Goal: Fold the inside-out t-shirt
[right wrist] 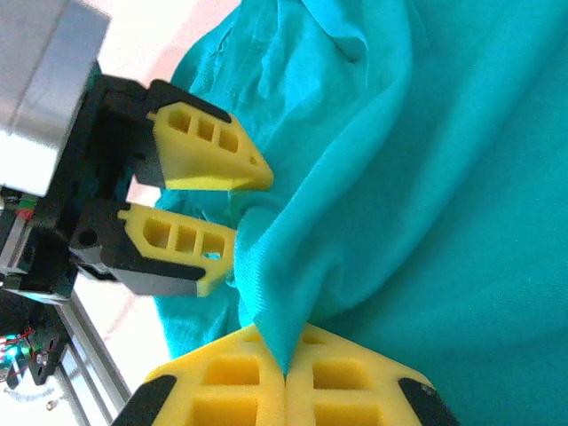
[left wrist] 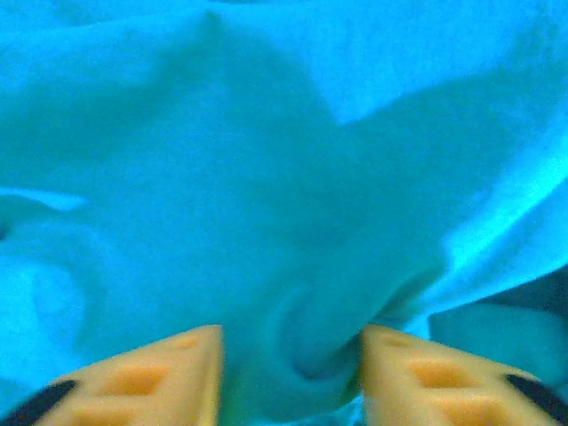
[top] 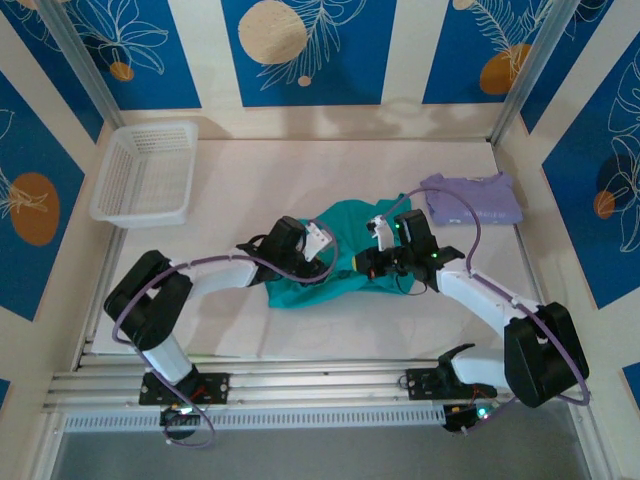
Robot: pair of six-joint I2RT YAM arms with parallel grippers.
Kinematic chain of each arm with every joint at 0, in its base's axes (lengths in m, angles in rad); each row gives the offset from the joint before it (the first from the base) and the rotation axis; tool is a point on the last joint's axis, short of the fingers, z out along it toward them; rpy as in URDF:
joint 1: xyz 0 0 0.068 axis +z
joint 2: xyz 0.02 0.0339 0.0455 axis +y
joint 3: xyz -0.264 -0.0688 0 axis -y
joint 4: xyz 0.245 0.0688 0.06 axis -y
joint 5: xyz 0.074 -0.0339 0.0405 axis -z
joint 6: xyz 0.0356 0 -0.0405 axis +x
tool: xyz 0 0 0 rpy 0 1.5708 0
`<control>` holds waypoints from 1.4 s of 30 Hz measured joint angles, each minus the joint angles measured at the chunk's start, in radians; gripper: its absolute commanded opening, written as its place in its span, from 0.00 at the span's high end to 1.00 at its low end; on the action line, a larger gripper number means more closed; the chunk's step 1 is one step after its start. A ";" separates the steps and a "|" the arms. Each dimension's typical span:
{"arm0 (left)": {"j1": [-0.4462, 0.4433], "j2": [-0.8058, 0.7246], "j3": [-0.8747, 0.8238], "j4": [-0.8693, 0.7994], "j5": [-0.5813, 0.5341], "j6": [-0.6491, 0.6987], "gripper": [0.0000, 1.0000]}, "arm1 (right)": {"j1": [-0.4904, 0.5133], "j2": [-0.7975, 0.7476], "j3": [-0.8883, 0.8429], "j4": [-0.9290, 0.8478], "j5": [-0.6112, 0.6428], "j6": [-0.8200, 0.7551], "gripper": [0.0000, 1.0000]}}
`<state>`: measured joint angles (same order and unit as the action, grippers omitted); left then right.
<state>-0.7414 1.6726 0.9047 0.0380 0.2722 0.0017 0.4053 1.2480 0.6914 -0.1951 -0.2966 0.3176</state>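
The inside-out t-shirt lies crumpled in a teal heap at the middle of the table. Both grippers meet over its middle. My left gripper comes in from the left, and its yellow fingers are closing around a fold of teal cloth. The right wrist view shows that same left gripper with cloth between its tips. My right gripper is shut, its pads pinching a thin fold of the t-shirt. In the top view, the right gripper sits just right of the left one.
A folded pale lavender shirt lies at the right, close behind the right arm. A white plastic basket stands at the back left. A metal rail runs along the near table edge.
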 measured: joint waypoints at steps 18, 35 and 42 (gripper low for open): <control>0.087 -0.207 -0.039 0.045 0.227 -0.128 1.00 | 0.080 0.008 0.062 -0.067 0.223 -0.125 0.66; 0.098 -0.270 -0.053 0.006 0.248 -0.135 1.00 | 0.303 -0.200 -0.058 0.099 0.399 -0.316 0.40; 0.098 -0.295 -0.054 -0.001 0.248 -0.143 1.00 | 0.326 -0.061 -0.086 0.231 0.488 -0.323 0.50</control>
<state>-0.6430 1.3777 0.8509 0.0368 0.5201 -0.1417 0.7315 1.1873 0.6056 0.0357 0.1917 -0.0055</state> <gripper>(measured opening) 0.046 0.596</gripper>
